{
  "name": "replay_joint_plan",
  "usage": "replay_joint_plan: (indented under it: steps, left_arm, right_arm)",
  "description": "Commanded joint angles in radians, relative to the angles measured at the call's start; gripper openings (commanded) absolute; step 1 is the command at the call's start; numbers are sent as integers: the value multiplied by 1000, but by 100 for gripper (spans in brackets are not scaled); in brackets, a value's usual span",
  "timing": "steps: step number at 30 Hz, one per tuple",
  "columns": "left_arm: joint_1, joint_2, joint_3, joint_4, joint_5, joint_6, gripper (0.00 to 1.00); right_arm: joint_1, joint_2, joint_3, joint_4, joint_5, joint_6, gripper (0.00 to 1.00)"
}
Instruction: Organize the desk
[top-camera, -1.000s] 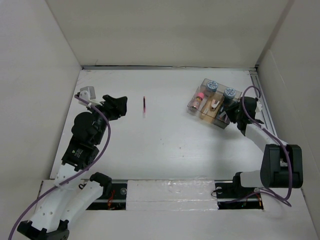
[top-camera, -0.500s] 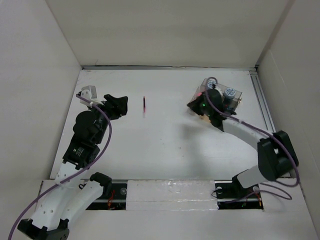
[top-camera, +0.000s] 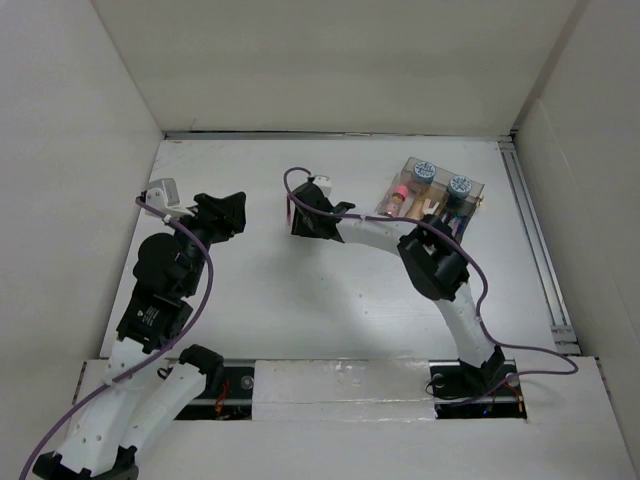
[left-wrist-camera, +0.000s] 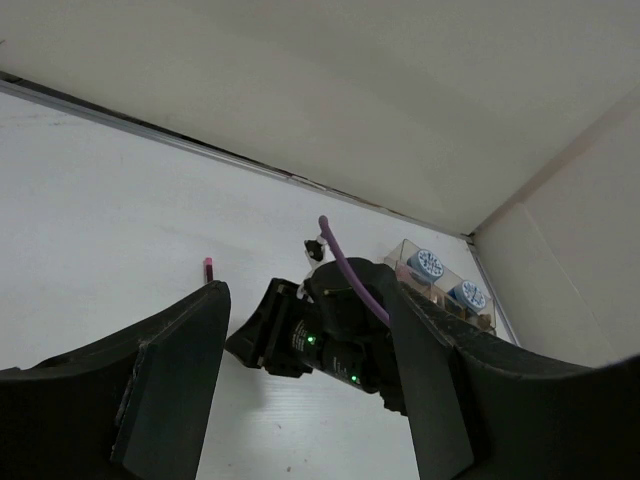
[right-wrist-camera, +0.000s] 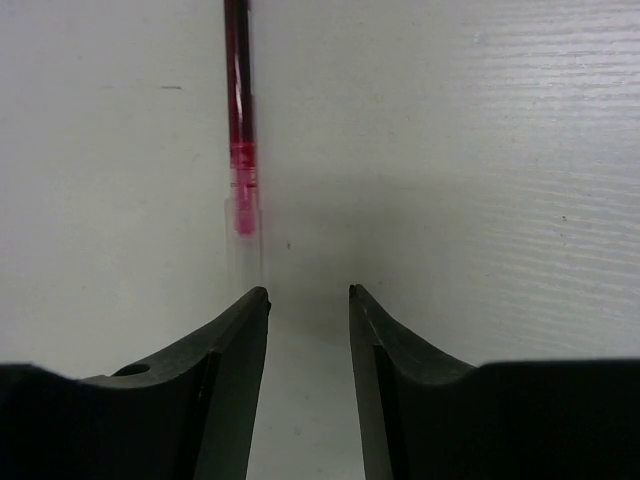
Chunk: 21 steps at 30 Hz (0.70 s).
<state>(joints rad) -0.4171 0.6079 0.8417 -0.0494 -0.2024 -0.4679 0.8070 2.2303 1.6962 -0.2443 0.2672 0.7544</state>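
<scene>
The desk (top-camera: 340, 300) filled the top view, a plain white surface boxed in by white walls (top-camera: 330, 60), with a metal rail (top-camera: 530, 240) along its 3 o'clock edge. The right arm (top-camera: 430, 262) reached from its base at 5 o'clock across to about 11 o'clock of the desk's middle. The left arm (top-camera: 160, 290) rose from 7 o'clock toward 10 o'clock. A small clear compartment box (top-camera: 445, 215) sat at roughly 2 o'clock, holding small items we could not identify apart from two blue-topped round ones.

The left pincer (top-camera: 232, 212) stood wide open and held nothing, its tips pointing toward 3 o'clock. The right pincer (right-wrist-camera: 308, 295) was partly open with a narrow gap, also gripping nothing, low over the desk. A slim red pen (right-wrist-camera: 239, 110) lay on the desk just beyond that pincer's left fingertip, at 11 o'clock of the gap, running away toward 12 o'clock.
</scene>
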Motion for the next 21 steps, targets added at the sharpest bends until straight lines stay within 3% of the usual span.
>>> replay_joint_plan:
  steps: [1,5,13,19,21]
  left_arm:
    - [5,7,8,20,3,8,60]
    - [5,9,-3,39,15,6,60]
    - [5,13,2,30,21,8,60]
    - [5,10,2,30,23,8,60]
    - [5,0,-6,39,24,8,60]
  right_arm:
    - [10,35,98,-90,47,-46,44]
    - [30,130,222,-173,76,-43,44]
    - [31,92,197,-93,72,-30,45]
    - [40,155,278,-173,98,-20,45]
    - [40,109,208,-82,75,-9,45]
